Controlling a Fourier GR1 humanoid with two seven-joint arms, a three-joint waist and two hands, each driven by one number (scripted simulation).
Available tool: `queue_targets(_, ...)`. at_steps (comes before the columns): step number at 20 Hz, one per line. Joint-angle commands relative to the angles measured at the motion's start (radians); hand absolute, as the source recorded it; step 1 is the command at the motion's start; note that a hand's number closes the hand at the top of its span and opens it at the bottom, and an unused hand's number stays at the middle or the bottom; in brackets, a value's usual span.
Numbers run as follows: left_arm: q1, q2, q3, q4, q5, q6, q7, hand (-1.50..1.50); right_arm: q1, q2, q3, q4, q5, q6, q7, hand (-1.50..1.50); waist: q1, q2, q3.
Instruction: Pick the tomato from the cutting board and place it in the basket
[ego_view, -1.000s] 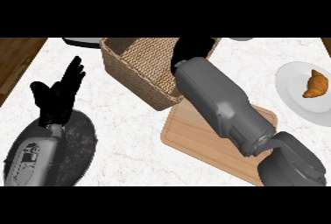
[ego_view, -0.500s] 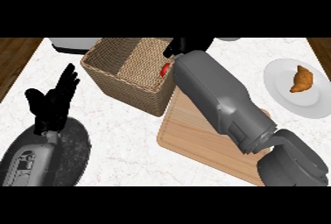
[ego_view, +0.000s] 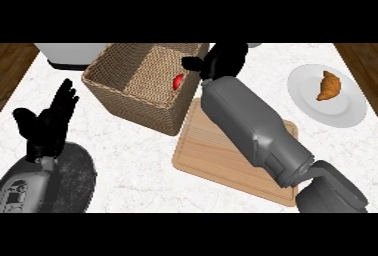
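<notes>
The red tomato lies inside the wicker basket, against the inner side of its right wall. My right hand hovers over the basket's right rim, just up and right of the tomato, with its fingers relaxed and a small gap to the fruit. Its grey forearm crosses the wooden cutting board, which carries nothing that I can see. My left hand rests open at the left edge, fingers up.
A white plate with a croissant sits at the right. A dark round pan lies at the lower left under my left forearm. A white appliance stands behind the basket, top left.
The tomato has gone from beside my right hand's fingers down into the basket and now sits apart from the hand. The left hand keeps its pose.
</notes>
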Motion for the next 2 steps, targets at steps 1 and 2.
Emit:
queue_targets(1, 0.029, 0.011, 0.013, -0.024, 0.004, 0.002, 0.016, 0.00, 0.105, 0.008, 0.037, -0.109, 0.018, -0.163, 0.156, -1.50, -0.020, -0.010, 0.000)
queue_targets(2, 0.004, 0.013, 0.007, -0.029, 0.002, 0.000, 0.025, 0.00, 0.113, 0.008, 0.053, -0.123, 0.038, -0.174, 0.170, -1.50, -0.025, -0.006, 0.000)
